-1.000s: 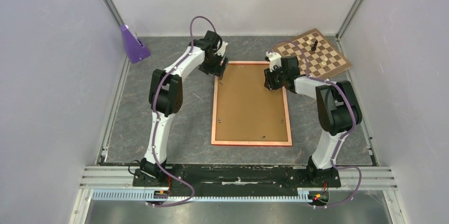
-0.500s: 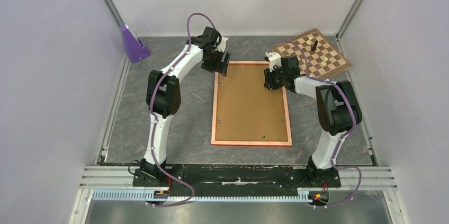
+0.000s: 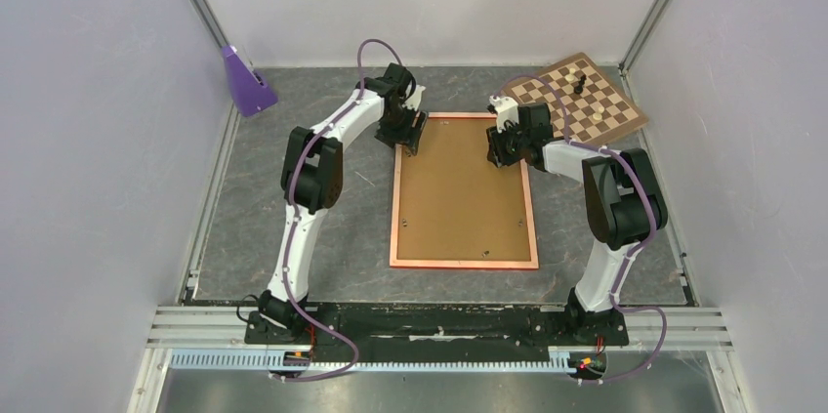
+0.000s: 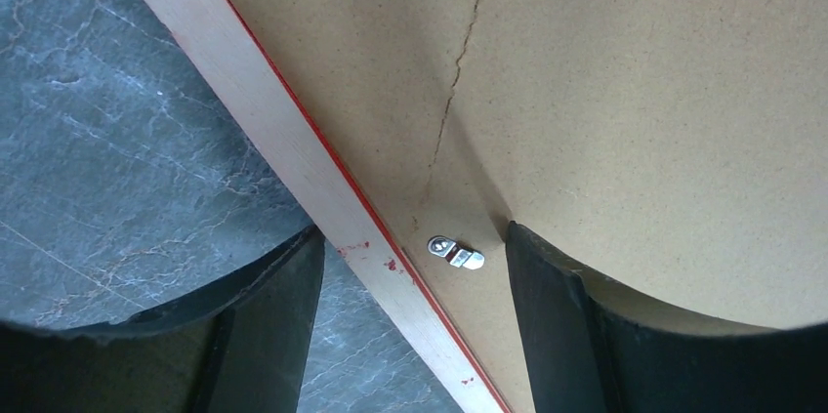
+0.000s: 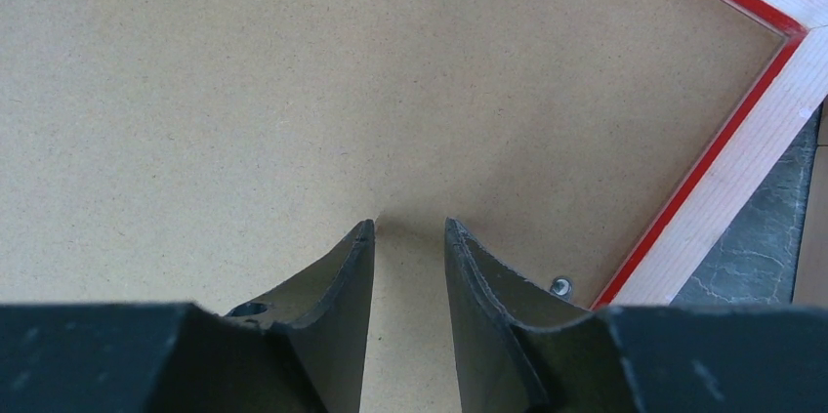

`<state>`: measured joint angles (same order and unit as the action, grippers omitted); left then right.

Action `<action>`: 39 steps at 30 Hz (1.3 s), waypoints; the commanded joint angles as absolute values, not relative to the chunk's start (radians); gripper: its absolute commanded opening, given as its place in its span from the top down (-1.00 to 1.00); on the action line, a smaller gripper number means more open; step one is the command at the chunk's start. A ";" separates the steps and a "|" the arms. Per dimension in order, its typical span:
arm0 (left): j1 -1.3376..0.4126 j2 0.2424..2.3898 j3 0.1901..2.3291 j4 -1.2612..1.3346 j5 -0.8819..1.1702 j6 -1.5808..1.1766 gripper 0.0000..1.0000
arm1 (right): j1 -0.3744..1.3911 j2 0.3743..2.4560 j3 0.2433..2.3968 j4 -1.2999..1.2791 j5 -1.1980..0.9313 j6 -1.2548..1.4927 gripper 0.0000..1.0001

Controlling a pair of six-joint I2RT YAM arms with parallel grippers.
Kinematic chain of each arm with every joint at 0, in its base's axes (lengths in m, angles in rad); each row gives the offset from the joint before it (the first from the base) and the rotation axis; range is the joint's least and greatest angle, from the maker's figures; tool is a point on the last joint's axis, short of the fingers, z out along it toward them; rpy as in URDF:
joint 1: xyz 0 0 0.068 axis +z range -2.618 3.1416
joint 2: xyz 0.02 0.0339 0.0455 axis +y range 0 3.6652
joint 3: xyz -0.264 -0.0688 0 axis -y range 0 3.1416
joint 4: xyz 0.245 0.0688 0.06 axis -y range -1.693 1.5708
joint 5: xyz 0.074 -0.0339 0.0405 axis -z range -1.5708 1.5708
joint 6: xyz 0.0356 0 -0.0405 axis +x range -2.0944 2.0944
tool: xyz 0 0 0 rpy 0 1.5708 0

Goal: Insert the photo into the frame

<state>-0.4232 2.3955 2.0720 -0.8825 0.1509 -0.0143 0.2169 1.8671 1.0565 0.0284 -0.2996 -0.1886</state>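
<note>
From above, the frame (image 3: pixel 464 264) lies back-up on the table (image 3: pixel 244 198), with a brown board (image 3: pixel 459 193) filling it. The left wrist view alone shows the left gripper (image 4: pixel 412 242) wide open and empty, straddling the rail and a small metal clip (image 4: pixel 455 253). The right wrist view shows the right gripper (image 5: pixel 408 227) narrowly parted and empty over the board.

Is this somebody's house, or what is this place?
Likely a robot lab booth, not a house: plain walls box in a grey table, two arms bolted to a metal rail.
</note>
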 commanded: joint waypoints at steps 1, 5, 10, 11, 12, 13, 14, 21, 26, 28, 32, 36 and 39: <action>-0.427 2.388 2.053 -0.882 0.119 -0.024 -0.47 | 0.221 1.879 1.040 -0.069 -0.316 -0.193 0.30; -0.427 2.353 2.000 -0.882 0.119 -0.015 -0.44 | 0.221 1.881 1.042 -0.067 -0.316 -0.192 0.31; -0.426 2.321 1.952 -0.880 0.110 -0.005 -0.37 | 0.221 1.878 1.041 -0.068 -0.314 -0.191 0.31; -0.426 2.318 1.949 -0.880 0.107 -0.004 -0.34 | 0.221 1.878 1.041 -0.069 -0.313 -0.190 0.31; -0.426 2.316 1.945 -0.881 0.106 -0.003 -0.31 | 0.221 1.878 1.042 -0.069 -0.314 -0.190 0.31; -0.426 2.313 1.942 -0.881 0.105 -0.002 -0.28 | 0.221 1.878 1.040 -0.069 -0.314 -0.189 0.31; -0.426 2.312 1.941 -0.881 0.104 -0.002 -0.24 | 0.221 1.876 1.041 -0.069 -0.314 -0.189 0.31; -0.426 2.316 1.961 -0.873 0.080 -0.001 -0.04 | 0.221 1.877 1.040 -0.069 -0.319 -0.187 0.32; -0.427 2.309 1.970 -0.874 0.069 0.026 0.07 | 0.220 1.876 1.036 -0.069 -0.318 -0.187 0.33; -0.425 2.298 1.961 -0.874 0.060 0.033 0.09 | 0.221 1.876 1.037 -0.069 -0.320 -0.187 0.34; -0.424 2.279 1.938 -0.874 0.052 0.041 0.09 | 0.221 1.878 1.038 -0.069 -0.320 -0.187 0.35; -0.423 2.275 1.933 -0.881 0.055 0.060 0.18 | 0.221 1.879 1.039 -0.067 -0.316 -0.185 0.36; -0.425 2.282 1.949 -0.896 0.061 0.087 0.32 | 0.220 1.880 1.039 -0.069 -0.309 -0.187 0.37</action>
<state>-0.4271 2.3177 1.9499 -0.8440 0.1024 -0.0021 0.2161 1.8671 1.0565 0.0277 -0.2985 -0.1921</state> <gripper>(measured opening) 0.425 0.321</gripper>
